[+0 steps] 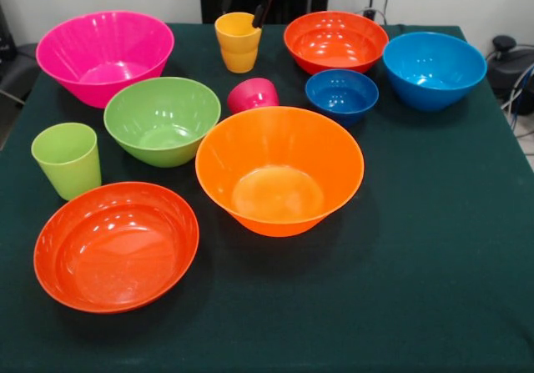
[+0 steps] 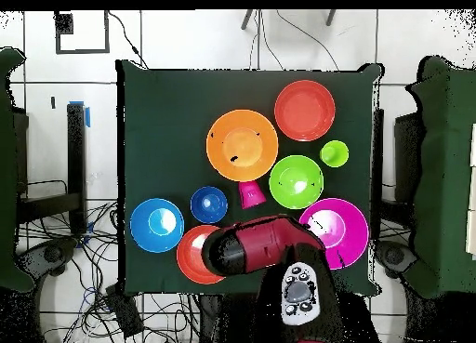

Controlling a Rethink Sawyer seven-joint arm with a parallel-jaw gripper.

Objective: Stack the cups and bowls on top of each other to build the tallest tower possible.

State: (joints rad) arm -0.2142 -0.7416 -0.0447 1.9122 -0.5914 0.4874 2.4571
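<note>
The claw (image 1: pixel 260 6), its opening impossible to tell, hung at the worktop's (image 1: pixel 434 264) far edge, its tip beside the upright yellow-orange cup's (image 1: pixel 238 43) rim.

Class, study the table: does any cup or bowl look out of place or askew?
Yes. The pink cup lies tipped on its side between the green bowl and small dark blue bowl; everything else stands upright.
</note>
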